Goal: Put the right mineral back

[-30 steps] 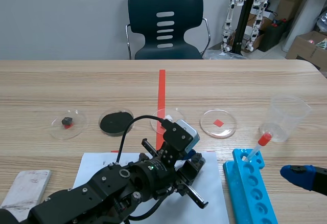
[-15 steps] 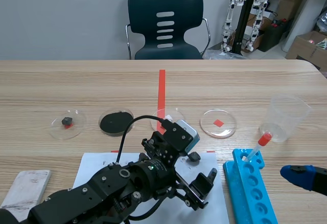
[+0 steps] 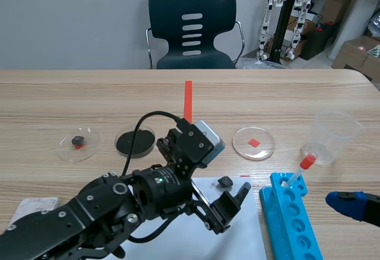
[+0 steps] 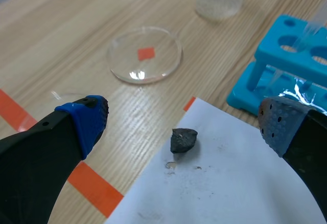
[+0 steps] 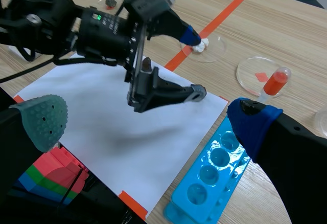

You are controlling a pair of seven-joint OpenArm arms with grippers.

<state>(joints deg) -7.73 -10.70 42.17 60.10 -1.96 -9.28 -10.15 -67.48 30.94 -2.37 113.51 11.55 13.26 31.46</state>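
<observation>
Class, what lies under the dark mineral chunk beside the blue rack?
The mineral rests on a white paper sheet, near its corner. The table beneath is wooden.

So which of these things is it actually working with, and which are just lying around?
In the job: the dark stone on the paper, likely the empty dish with a red square, and the open left gripper near the stone.
Lying about: blue rack, plastic cup, black dish, chair.
</observation>
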